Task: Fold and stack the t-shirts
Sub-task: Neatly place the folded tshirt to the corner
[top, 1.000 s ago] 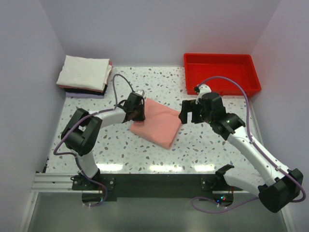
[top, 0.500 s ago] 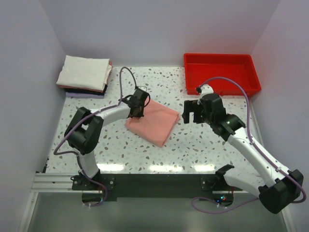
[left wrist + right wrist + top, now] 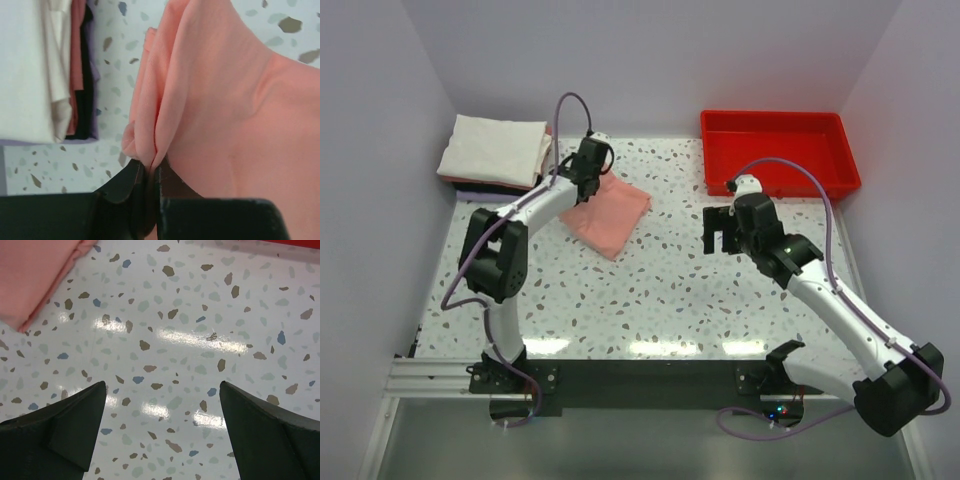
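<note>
Left gripper [image 3: 588, 168] is clamped on a bunched edge of the folded salmon-pink t-shirt [image 3: 608, 212], which trails on the speckled table [image 3: 720, 300] just beside the stack of folded tees [image 3: 495, 152] in the far-left corner. Right gripper [image 3: 720, 232] hangs wide open, well apart. Stacking looks to be the step in hand. The next move calls for lifting the shirt onto the pile and laying it square before release.
</note>
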You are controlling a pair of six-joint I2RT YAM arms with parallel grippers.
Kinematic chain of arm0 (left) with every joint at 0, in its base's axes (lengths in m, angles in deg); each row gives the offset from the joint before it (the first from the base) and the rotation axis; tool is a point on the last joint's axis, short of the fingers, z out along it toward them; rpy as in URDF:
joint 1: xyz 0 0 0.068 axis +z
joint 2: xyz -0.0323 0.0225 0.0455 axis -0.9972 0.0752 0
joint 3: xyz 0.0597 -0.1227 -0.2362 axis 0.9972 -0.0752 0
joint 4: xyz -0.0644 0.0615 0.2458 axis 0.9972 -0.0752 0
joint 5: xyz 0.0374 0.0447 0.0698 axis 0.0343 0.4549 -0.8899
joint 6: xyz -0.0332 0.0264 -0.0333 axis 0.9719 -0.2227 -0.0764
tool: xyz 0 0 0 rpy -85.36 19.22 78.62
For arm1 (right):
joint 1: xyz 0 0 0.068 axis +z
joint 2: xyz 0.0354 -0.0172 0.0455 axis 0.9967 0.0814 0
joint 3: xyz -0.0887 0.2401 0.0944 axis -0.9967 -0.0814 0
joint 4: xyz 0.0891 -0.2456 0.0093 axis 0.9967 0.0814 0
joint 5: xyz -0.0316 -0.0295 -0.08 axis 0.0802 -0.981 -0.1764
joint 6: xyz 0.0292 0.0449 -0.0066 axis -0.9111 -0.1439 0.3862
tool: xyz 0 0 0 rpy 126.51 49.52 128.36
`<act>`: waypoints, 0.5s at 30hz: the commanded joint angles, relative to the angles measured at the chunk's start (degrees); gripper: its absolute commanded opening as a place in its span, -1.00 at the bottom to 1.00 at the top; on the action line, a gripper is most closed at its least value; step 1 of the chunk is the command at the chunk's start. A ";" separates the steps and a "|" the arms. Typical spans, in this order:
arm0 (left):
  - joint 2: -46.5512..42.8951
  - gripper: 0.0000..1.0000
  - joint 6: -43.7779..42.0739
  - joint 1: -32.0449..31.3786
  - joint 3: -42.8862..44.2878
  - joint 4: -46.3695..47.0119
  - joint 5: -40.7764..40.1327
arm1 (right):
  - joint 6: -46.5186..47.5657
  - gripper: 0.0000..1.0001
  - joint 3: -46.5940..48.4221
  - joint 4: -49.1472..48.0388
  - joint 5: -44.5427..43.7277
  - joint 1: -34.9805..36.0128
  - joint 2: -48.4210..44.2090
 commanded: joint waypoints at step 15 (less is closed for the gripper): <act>3.65 -1.00 -27.81 10.35 16.85 11.94 -2.37 | 1.71 0.98 -0.27 -2.35 -6.47 -1.31 3.12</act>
